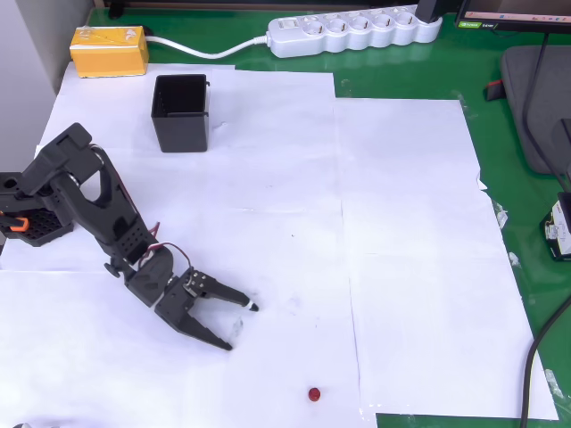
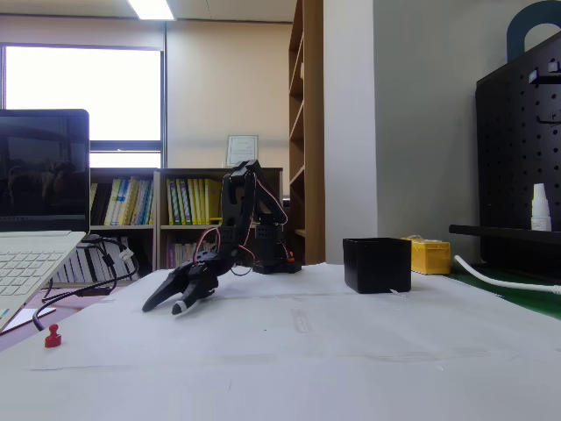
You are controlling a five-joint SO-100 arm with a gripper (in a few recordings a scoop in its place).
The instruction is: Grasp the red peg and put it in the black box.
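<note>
Matte black jointed arm (image 1: 98,209), perforated housings, red wires, orange base part, pointed white-tipped end effector (image 1: 241,326).

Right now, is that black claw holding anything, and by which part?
Nothing is held. The black two-finger gripper is open with nothing between its fingers; the tiny dark-red round peg lies apart on the white paper.

Yellow block (image 1: 109,50): sitting well behind the claw, at the sheets' far corner.
Power strip (image 1: 355,31): lying far beyond the claw.
Laptop (image 2: 35,219): standing past the claw.
</note>
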